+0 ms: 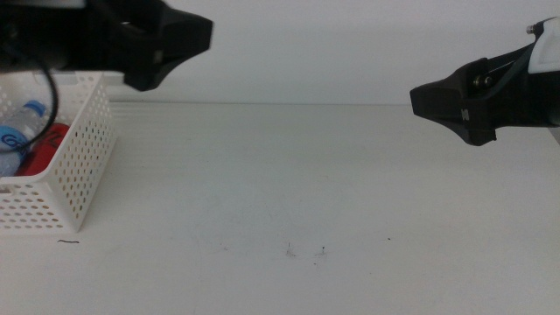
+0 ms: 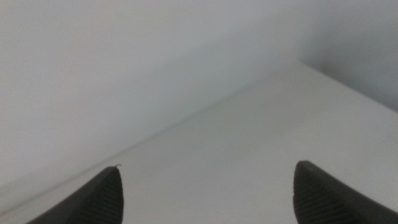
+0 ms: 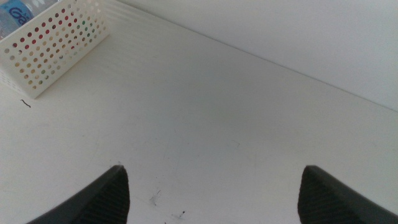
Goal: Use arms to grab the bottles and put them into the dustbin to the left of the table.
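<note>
The white perforated dustbin stands at the table's left end and holds a clear blue-capped water bottle and a red can; no yellow tea bottle shows. My left gripper hangs open and empty high above the table, just right of the dustbin. My right gripper hangs open and empty above the table's right side. The right wrist view shows the dustbin far off, with red showing through its holes. The left wrist view shows only its own gripper, the bare tabletop and the wall.
The white tabletop has a few tiny dark specks near the front middle and a short dark mark in front of the dustbin. A plain wall stands behind the table's far edge.
</note>
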Controlling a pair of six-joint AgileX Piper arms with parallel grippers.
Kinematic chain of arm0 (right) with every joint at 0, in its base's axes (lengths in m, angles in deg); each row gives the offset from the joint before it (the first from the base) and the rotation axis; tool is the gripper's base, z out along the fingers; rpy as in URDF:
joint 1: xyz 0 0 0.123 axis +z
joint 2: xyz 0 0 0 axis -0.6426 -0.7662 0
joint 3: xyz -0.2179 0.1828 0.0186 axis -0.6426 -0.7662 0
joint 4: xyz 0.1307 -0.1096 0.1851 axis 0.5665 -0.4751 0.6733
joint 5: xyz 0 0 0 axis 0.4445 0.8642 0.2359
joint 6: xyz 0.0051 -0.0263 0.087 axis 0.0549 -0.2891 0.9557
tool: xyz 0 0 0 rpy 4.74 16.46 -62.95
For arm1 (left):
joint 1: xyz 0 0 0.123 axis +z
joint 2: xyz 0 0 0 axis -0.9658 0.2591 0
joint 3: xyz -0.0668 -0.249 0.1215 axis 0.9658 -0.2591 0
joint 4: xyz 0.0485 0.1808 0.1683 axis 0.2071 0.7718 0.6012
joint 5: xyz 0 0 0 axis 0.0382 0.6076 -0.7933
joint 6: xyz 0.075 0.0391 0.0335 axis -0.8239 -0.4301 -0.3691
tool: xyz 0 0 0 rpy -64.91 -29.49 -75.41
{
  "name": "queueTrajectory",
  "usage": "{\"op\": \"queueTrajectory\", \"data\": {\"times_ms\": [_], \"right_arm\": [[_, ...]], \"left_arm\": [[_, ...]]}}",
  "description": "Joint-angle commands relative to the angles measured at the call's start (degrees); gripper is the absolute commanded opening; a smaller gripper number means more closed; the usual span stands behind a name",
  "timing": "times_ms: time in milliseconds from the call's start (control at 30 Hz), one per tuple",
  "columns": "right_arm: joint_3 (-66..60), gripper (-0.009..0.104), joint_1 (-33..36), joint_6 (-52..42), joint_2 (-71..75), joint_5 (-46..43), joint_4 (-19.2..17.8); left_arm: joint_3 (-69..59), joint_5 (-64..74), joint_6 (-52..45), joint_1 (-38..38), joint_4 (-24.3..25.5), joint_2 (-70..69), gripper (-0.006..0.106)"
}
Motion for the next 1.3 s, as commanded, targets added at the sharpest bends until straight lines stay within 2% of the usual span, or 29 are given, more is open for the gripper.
{"op": "queueTrajectory", "data": {"times_ms": [0, 433, 633, 733, 1000, 1267], "right_arm": [[0.38, 0.084, -0.02, -0.13, 0.26, -0.35, 0.04], [0.38, 0.084, -0.02, -0.13, 0.26, -0.35, 0.04], [0.38, 0.084, -0.02, -0.13, 0.26, -0.35, -0.08], [0.38, 0.084, -0.02, -0.13, 0.26, -0.35, 0.04], [0.38, 0.084, -0.02, -0.13, 0.26, -0.35, 0.05], [0.38, 0.084, -0.02, -0.13, 0.26, -0.35, 0.05]], "left_arm": [[-3.16, -5.73, 0.87, -0.4, -0.21, -2.85, 0.094], [-4.17, -7.37, 1.25, -0.4, -0.53, -6.86, 0.094], [-4.17, -5.08, 17.22, -0.49, 14.53, -8.06, 0.094], [-4.17, -5.48, 18.75, -0.49, 16.94, -9.07, 0.094], [-4.17, -15.5, 18.9, -0.49, 17.22, -9.51, 0.094], [-4.83, -16.6, 18.82, -0.27, 17.22, -9.52, 0.094]]}}
